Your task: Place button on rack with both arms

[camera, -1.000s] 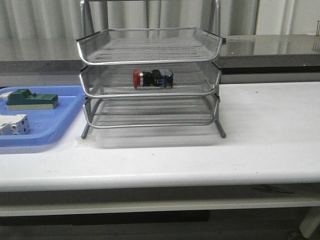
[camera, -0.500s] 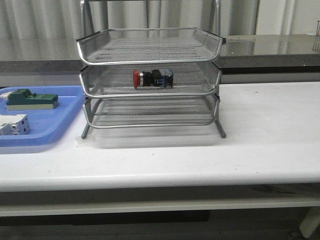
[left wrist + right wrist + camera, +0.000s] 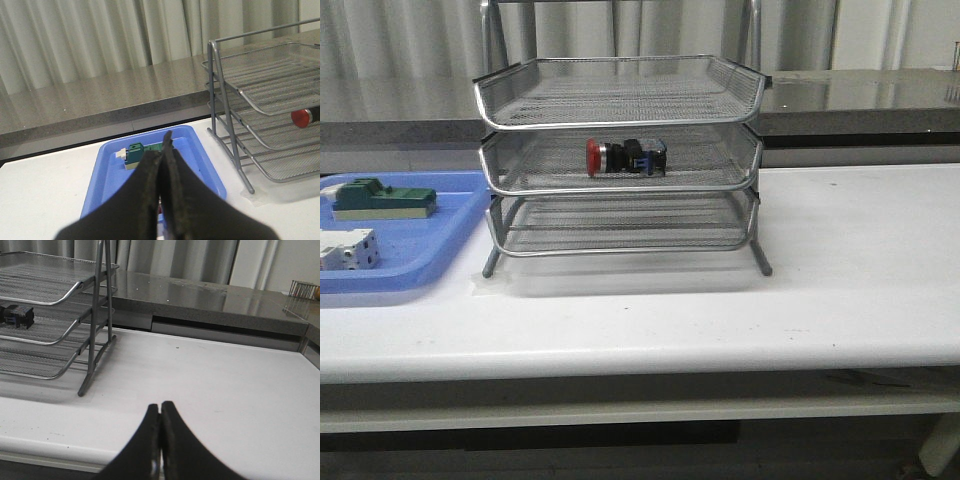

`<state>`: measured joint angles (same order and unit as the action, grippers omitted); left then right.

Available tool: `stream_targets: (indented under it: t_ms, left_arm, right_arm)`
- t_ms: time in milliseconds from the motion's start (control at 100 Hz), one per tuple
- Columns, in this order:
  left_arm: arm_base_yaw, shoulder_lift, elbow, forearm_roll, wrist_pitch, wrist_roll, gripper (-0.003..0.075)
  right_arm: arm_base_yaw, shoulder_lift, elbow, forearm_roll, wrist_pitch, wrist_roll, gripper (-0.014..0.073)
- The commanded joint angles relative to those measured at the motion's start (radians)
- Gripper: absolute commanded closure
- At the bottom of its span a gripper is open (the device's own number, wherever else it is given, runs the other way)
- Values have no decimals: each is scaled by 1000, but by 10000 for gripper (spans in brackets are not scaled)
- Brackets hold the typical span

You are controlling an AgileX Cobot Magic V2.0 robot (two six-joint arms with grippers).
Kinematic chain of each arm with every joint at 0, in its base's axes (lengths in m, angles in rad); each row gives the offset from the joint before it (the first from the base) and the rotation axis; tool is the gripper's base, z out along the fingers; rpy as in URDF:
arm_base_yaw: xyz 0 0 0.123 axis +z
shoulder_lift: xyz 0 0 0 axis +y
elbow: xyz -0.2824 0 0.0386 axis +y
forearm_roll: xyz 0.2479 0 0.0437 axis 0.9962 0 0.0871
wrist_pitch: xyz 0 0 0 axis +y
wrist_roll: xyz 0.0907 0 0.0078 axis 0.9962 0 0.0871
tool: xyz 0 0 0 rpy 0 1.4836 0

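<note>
The button (image 3: pixel 626 157), red head to the left, lies on its side in the middle tier of the silver wire rack (image 3: pixel 620 100). Its red head also shows in the left wrist view (image 3: pixel 301 117) and its black body in the right wrist view (image 3: pixel 17 315). Neither arm shows in the front view. My left gripper (image 3: pixel 165 142) is shut and empty, held above the blue tray (image 3: pixel 107 170), well away from the rack (image 3: pixel 265 100). My right gripper (image 3: pixel 160 407) is shut and empty above the white table, off to the side of the rack (image 3: pixel 50 295).
The blue plastic tray (image 3: pixel 440 235) lies left of the rack and holds a green block (image 3: pixel 380 198) and a white-grey terminal block (image 3: pixel 345 250). The white table (image 3: pixel 860 260) runs right of the rack. A grey counter (image 3: pixel 880 95) and curtains stand behind.
</note>
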<state>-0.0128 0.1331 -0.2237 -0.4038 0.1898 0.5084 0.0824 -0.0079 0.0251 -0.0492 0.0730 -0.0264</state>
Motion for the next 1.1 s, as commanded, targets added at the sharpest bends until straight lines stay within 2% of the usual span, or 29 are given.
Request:
stream_targets:
  t_ms: [0,210,360,410,750,1090]
  left_arm:
    - [1,11,-26,-15,-84,-9,741]
    - [1,11,-21,70,-102,-40,741]
    - [1,11,0,342,-118,-373,741]
    - [1,11,13,390,-123,-433,741]
    - [1,-42,168,404,-291,-457,741]
    - [1,-155,262,430,-264,-537,741]
  right_arm:
    - [-3,-20,3,3,-85,-8,659]
    - [-3,-20,3,3,-85,-8,659]
    - [-3,-20,3,3,-85,-8,659]
    - [-3,-20,3,3,-85,-8,659]
    - [-3,-20,3,3,-85,-8,659]
    - [-3,-20,3,3,-85,-8,659]
